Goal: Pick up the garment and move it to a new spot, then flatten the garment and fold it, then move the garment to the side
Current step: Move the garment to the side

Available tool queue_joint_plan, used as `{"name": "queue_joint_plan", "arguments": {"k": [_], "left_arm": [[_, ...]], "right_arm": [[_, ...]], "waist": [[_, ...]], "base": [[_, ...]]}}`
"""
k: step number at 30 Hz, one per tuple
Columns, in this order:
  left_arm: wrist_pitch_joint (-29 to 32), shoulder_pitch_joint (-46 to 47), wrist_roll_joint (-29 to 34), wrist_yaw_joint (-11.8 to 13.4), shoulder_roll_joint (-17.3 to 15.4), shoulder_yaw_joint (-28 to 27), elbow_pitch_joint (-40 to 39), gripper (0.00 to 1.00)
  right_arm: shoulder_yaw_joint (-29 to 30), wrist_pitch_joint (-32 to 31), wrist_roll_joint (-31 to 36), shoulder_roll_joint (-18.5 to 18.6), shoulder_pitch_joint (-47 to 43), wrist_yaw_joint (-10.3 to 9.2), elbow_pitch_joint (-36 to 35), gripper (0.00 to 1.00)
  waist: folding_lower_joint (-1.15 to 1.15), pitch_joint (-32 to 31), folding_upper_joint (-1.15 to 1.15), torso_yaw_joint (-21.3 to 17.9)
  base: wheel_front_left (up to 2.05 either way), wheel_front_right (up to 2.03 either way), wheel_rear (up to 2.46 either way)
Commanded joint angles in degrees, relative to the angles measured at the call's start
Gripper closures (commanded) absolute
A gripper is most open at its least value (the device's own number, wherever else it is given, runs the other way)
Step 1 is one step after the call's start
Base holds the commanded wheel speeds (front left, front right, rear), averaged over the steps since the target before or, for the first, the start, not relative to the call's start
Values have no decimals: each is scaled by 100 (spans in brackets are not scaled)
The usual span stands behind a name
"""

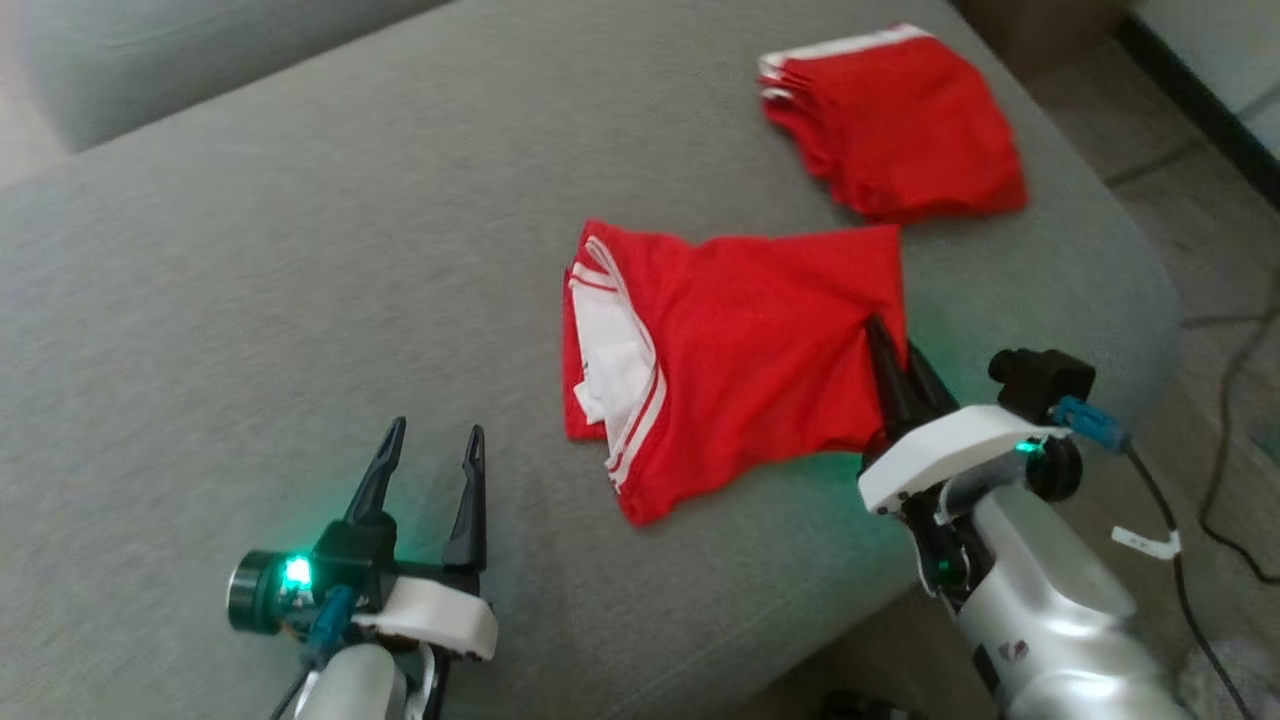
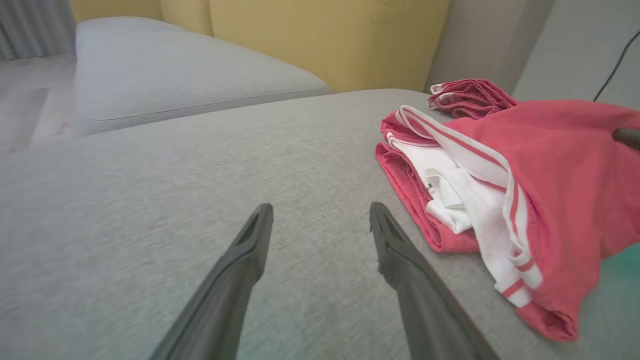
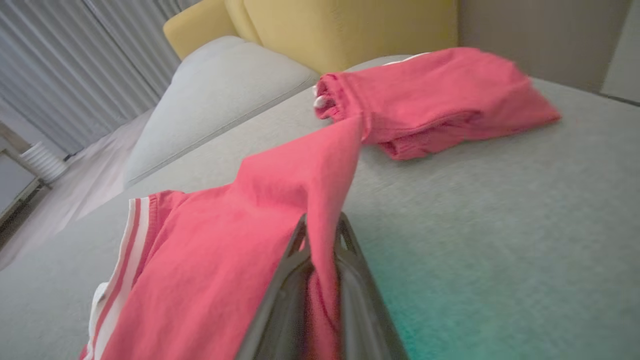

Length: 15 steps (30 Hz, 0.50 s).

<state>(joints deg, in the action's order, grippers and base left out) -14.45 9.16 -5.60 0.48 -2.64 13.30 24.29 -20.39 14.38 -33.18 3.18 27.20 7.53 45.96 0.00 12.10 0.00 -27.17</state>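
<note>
**Item record: folded red garment on grey cushion, right pincer engaged**

- Garment (image 1: 740, 350): red mesh fabric, folded into a rough rectangle and lying near the middle of the grey sofa cushion (image 1: 300, 250). The folded layers open towards the robot's left, where white trim with red stripes and a white inner layer show. The right-hand edge is lifted slightly off the cushion.
- Right pincer (image 1: 892, 348): its fingers are pressed together on the garment's right-hand edge. In the right wrist view a fold of red cloth runs up between the two dark fingers and out past their tips.
- Left pincer (image 1: 436, 430): its fingers are spread wide with nothing between them. It sits low over bare cushion, well to the left of the garment and not touching it.
- Second red garment (image 1: 890, 120): folded, with white trim at one end. It lies farther back on the same cushion, apart from the first.
- Yellow upholstery (image 2: 325, 35): behind the cushion.
- Dark cable (image 1: 1225, 420): on the floor to the right.
</note>
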Motion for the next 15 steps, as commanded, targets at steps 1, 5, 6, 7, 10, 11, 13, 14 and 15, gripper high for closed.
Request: {"name": "queue_joint_plan", "arguments": {"k": [1, 5, 6, 7, 10, 11, 13, 14, 15], "left_arm": [[-55, 193, 56, -9, -24, -121, -125, 0], [-55, 158, 143, -30, -24, -158, -70, 0], [-55, 158, 170, -41, -28, -170, -51, 0], [-55, 160, 192, -47, -31, -184, -37, 0], [-55, 175, 244, -71, -42, -224, -20, 0], [-55, 188, 259, -76, -48, -239, -20, 0], [-55, 225, 283, -93, -59, -266, -27, 0], [-55, 248, 292, -98, -64, -281, -34, 0], [-55, 263, 292, -94, -66, -306, -42, 0]], "right_arm": [[-78, 62, 97, -30, 160, -4, -215, 100], [173, 62, 508, -30, 748, -4, -221, 100], [275, 62, 674, -30, 945, -4, -196, 100], [401, 62, 841, -30, 1147, -4, -157, 100], [839, 62, 1334, 78, 1743, -4, 29, 100], [1029, 62, 1429, 133, 1920, -4, 135, 100], [1387, 62, 1645, 309, 2246, -4, 457, 100], [1590, 62, 1781, 436, 2399, -4, 652, 100], [1722, 62, 2017, 590, 2534, -4, 809, 100]], "waist": [[0, 189, 0, -233], [0, 275, 0, -164], [0, 303, 0, -108], [0, 330, 0, -48], [0, 416, 0, 177], [0, 452, 0, 254], [0, 527, 0, 416], [0, 563, 0, 499], [0, 594, 0, 567]], "base": [[0, 0, 0], [0, 0, 0], [0, 0, 0], [0, 0, 0], [0, 0, 0], [0, 0, 0], [0, 0, 0], [0, 0, 0], [0, 0, 0]]}}
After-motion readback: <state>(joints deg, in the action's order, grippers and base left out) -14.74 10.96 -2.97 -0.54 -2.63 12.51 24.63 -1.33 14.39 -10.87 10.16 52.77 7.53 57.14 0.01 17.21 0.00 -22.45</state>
